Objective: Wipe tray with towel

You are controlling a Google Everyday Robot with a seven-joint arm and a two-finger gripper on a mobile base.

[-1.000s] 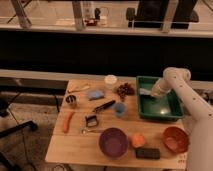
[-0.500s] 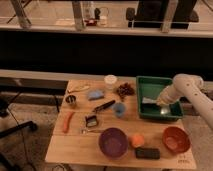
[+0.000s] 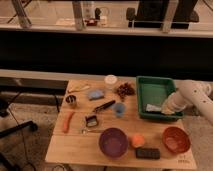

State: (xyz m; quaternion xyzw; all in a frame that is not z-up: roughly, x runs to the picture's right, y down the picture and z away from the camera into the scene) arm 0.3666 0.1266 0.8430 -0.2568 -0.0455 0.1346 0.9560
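Note:
A green tray point(image 3: 156, 88) sits at the back right of the wooden table point(image 3: 75, 150). A pale crumpled towel point(image 3: 153, 107) lies inside the tray near its front edge. My gripper point(image 3: 168, 109) is at the end of the white arm that comes in from the right. It is down in the tray's front right corner, right against the towel. The gripper's tip is in view.
An orange bowl point(image 3: 176, 139), a black block point(image 3: 148, 153), an orange ball point(image 3: 137, 141) and a purple bowl point(image 3: 113, 142) stand in front of the tray. A blue cup point(image 3: 119, 109), a white cup point(image 3: 110, 81), a carrot point(image 3: 67, 121) and utensils lie to the left.
My gripper has moved from the tray's middle toward its front right corner, and the towel has moved with it toward the front edge.

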